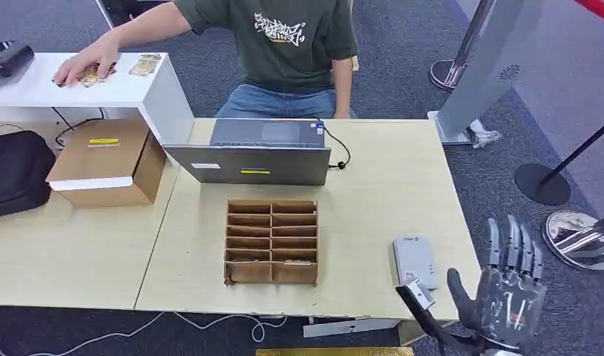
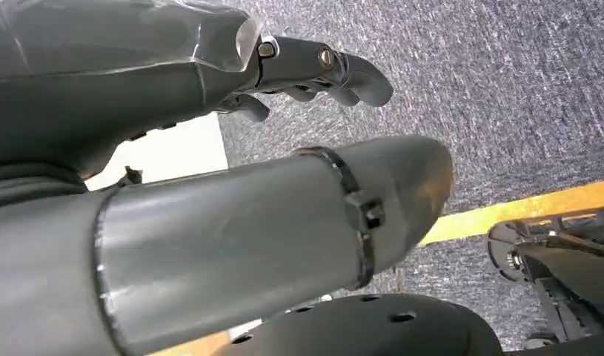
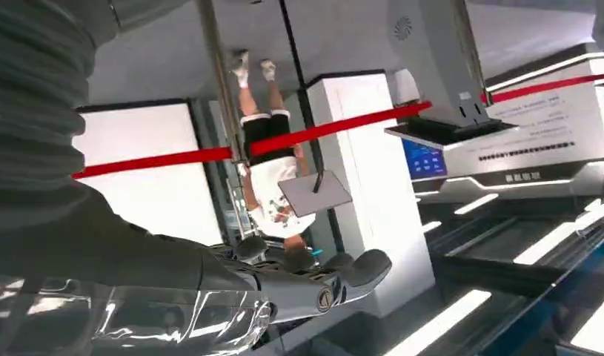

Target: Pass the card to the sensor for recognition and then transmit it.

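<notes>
Basically nothing is done yet, as far as these views show. The right hand (image 1: 506, 297) is raised off the near right corner of the tabletop (image 1: 380, 200), palm facing away, fingers straight and spread, holding nothing; the right wrist view shows the same fingers (image 3: 313, 285) extended with nothing in them. The left hand (image 2: 313, 70) hangs low over carpet, fingers loosely curled, nothing visible in it, though I can't tell for sure how closed it is from that angle. The sensor (image 1: 415, 261), a small grey-white box, sits on the tabletop near the right front edge, just beside the right hand, with nothing on it. A dark bracket-like part (image 1: 421, 308) pokes up between sensor and hand; can't tell what it is. The cards: gold-ish ones (image 1: 145, 65) lie on the white shelf (image 1: 135, 93) at far left, one under the person's hand (image 1: 87, 63), well apart from the robot. The divided cardboard tray (image 1: 271, 241) sits mid-tabletop, in front of the laptop (image 1: 258, 152); its slots look mostly empty, contents too small to tell. My read: the robot is moving its open right hand, with no card in it yet. Still left: take the card, present it to the sensor, then pass it on.
</notes>
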Controlling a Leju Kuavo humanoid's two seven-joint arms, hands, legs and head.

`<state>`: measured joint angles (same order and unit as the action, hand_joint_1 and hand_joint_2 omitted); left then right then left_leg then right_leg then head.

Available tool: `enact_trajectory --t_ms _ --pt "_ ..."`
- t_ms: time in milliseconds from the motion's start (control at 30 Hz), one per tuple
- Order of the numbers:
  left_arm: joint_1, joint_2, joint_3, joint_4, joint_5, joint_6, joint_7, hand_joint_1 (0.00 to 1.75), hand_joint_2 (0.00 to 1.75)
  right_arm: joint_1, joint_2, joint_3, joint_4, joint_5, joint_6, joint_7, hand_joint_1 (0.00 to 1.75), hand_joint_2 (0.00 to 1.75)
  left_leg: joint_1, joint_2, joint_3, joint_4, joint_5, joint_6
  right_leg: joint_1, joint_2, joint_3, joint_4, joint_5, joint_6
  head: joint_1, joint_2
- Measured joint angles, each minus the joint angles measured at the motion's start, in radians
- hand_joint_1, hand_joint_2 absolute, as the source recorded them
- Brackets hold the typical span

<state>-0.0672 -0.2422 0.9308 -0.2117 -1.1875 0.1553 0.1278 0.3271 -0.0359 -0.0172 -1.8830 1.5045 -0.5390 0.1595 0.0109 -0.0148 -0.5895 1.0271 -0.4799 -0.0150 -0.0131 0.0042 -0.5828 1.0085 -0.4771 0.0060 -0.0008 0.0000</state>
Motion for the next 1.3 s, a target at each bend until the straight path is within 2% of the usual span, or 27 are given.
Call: enact_trajectory --t_ms 167,300,467,533,600,667,767,867,967,1067,1300 --pt "0.000 0.000 0.001 0.000 0.006 -0.001 0.000 0.00 0.00 0.028 0.013 0.000 -0.035 0.000 0.015 0.000 0.00 1.75 0.000 0.000 0.000 0.000 0.000 0.000 0.000 0.000 0.000 0.000 0.000 0.000 0.000 0.000" --pt "0.000 0.000 0.001 0.000 0.006 -0.003 0.000 0.00 0.00 0.053 0.024 0.000 -0.060 0.000 0.016 -0.024 0.00 1.75 0.000 0.000 0.000 0.000 0.000 0.000 0.000 0.000 0.000 0.000 0.000 0.000 0.000 0.000" --pt "0.001 0.001 0.002 0.000 0.013 -0.009 0.001 0.00 0.00 0.102 0.069 -0.012 -0.096 0.000 0.015 -0.164 0.00 1.75 0.000 0.000 0.000 0.000 -0.001 -0.001 0.000 0.000 0.000 0.000 -0.001 -0.001 0.000 0.000" --pt "0.000 0.001 0.014 0.000 0.024 -0.009 0.001 0.00 0.00 0.122 0.102 -0.024 -0.111 0.000 0.026 -0.219 0.00 1.75 0.000 0.000 0.001 0.000 -0.001 -0.001 0.000 0.000 0.000 0.000 -0.001 -0.001 0.000 0.000" --pt "0.002 0.001 0.022 0.000 0.029 -0.008 0.001 0.00 0.00 0.140 0.128 -0.028 -0.119 0.000 0.054 -0.238 0.00 1.75 0.000 0.000 0.000 0.000 -0.001 -0.001 0.000 0.000 0.000 0.000 -0.001 -0.001 0.000 0.000" --pt "0.001 0.001 0.031 0.000 0.030 -0.007 0.001 0.00 0.00 0.150 0.140 -0.025 -0.121 0.000 0.075 -0.222 0.00 1.75 0.000 0.000 0.000 0.000 -0.001 -0.001 0.000 0.000 0.000 0.000 -0.001 -0.001 0.000 0.000" --pt "0.001 0.001 0.035 0.000 0.029 -0.003 0.000 0.00 0.00 0.159 0.141 0.022 -0.117 0.000 0.085 -0.157 0.00 1.75 0.000 0.001 0.000 0.000 -0.001 -0.001 0.000 0.000 0.000 0.000 -0.001 -0.001 0.000 0.000" --pt "0.001 0.001 0.036 0.000 0.015 -0.004 0.000 0.00 0.00 0.157 0.143 0.090 -0.098 0.000 0.104 -0.113 0.00 1.75 0.000 0.001 0.001 0.000 -0.001 -0.001 0.000 0.000 0.001 0.000 -0.001 -0.001 0.000 0.000" --pt "0.000 0.002 0.050 0.000 0.010 -0.010 0.000 0.00 0.00 0.128 0.143 0.188 -0.058 0.000 0.112 -0.003 0.00 1.75 0.000 0.001 0.001 0.000 -0.001 -0.001 0.000 0.001 0.001 0.000 -0.001 -0.002 0.000 0.000" --pt "-0.001 0.002 0.053 0.000 0.009 -0.010 -0.002 0.00 0.00 0.087 0.136 0.277 -0.017 -0.006 0.113 0.042 0.00 1.75 0.000 0.002 0.002 0.000 -0.001 -0.001 0.000 0.001 0.001 0.000 -0.001 -0.002 0.000 0.000" --pt "-0.001 0.001 0.058 0.000 0.006 -0.009 -0.002 0.00 0.00 0.001 0.100 0.364 0.086 -0.059 0.092 0.049 0.00 1.75 0.000 0.002 0.002 0.000 -0.001 -0.001 0.000 0.001 0.001 0.000 -0.001 -0.002 0.000 0.000"
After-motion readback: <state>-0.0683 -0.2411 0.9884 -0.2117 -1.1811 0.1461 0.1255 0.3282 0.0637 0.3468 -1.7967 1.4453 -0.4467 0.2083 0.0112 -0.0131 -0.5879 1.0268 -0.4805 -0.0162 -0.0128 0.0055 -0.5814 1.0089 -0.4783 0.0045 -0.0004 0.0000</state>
